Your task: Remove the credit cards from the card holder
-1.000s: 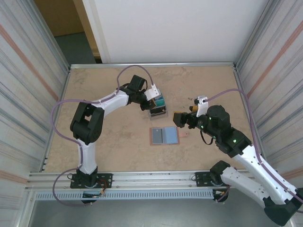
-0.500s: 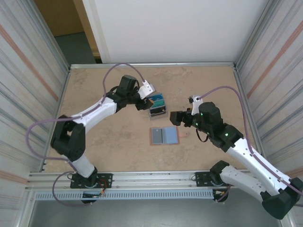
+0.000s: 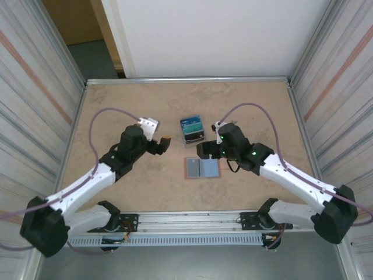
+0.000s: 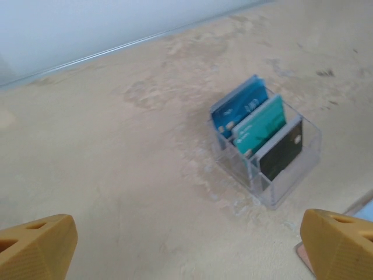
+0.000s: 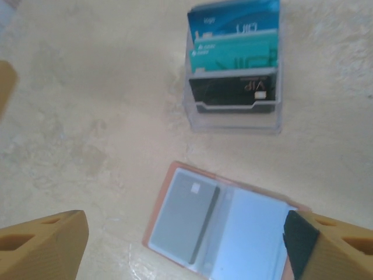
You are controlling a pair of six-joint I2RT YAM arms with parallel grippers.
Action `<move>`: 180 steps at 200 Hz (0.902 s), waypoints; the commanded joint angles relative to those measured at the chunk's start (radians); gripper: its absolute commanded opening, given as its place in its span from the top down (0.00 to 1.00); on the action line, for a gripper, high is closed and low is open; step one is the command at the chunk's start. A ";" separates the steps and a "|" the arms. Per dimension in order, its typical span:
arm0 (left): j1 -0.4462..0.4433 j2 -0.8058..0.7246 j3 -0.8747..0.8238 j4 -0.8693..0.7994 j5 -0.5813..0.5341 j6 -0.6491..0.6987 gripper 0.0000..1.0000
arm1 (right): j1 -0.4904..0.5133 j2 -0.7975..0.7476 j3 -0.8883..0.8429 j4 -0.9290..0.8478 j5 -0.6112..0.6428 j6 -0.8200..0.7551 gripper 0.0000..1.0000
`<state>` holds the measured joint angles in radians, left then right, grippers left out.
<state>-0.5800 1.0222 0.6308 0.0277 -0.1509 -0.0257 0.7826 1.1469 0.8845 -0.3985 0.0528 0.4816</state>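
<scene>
Hovering over open card holder (image 5: 250, 233) at table centre, right gripper (image 5: 186, 236) spread wide, empty, seemingly lining up on grey card (image 5: 185, 216) in pocket. Left gripper (image 4: 187, 239) released, well apart. Blue, teal credit cards (image 5: 233, 23) upright in clear stand (image 5: 233, 121).

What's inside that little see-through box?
Three cards in the clear box: blue card at the back, teal card in the middle, black card in front. Each hides the bottom of the one behind.
</scene>
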 commanded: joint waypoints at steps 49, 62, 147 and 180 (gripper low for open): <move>0.013 -0.300 -0.181 -0.055 -0.255 -0.309 0.01 | 0.147 0.316 0.184 -0.186 0.077 0.002 0.49; 0.021 -0.321 -0.198 -0.057 -0.252 -0.329 0.01 | 0.160 0.374 0.208 -0.197 0.057 0.001 0.53; 0.041 -0.293 -0.206 -0.074 -0.232 -0.351 0.01 | 0.205 0.625 0.310 -0.241 0.027 0.016 0.60; 0.043 -0.278 -0.207 -0.074 -0.231 -0.358 0.01 | 0.205 0.666 0.316 -0.244 0.021 0.018 0.59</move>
<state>-0.5488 0.7399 0.4294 -0.0406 -0.3676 -0.3576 0.9825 1.7836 1.1690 -0.6079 0.0795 0.4870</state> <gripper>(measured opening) 0.986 0.404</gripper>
